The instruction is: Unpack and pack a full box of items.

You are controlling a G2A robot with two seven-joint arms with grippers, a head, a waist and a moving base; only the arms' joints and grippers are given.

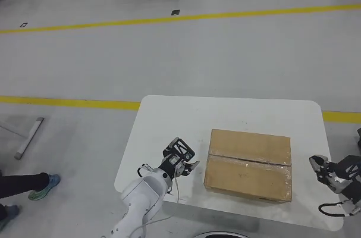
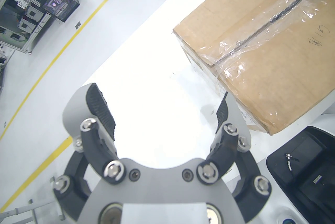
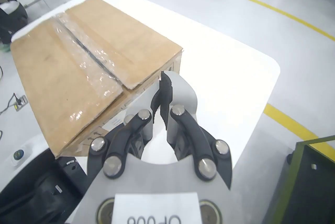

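A closed brown cardboard box [image 1: 249,165] lies flat on the white table [image 1: 168,125], its top seam sealed with clear tape [image 2: 277,16]. My left gripper [image 1: 181,159] hovers over the table just left of the box, open with nothing between its ribbed pads [image 2: 100,110]. At the table's right front edge, my right gripper [image 1: 319,165] sits just past the box's right end, shut and empty. The right wrist view shows the box [image 3: 78,60] close beside those closed fingertips [image 3: 165,90].
Bare tabletop spreads behind and to the left of the box. A person's legs and blue shoes [image 1: 40,185] stand on the floor at the left. A dark bin [image 3: 306,178] stands off the table's right side. Yellow floor lines [image 1: 61,102] cross behind.
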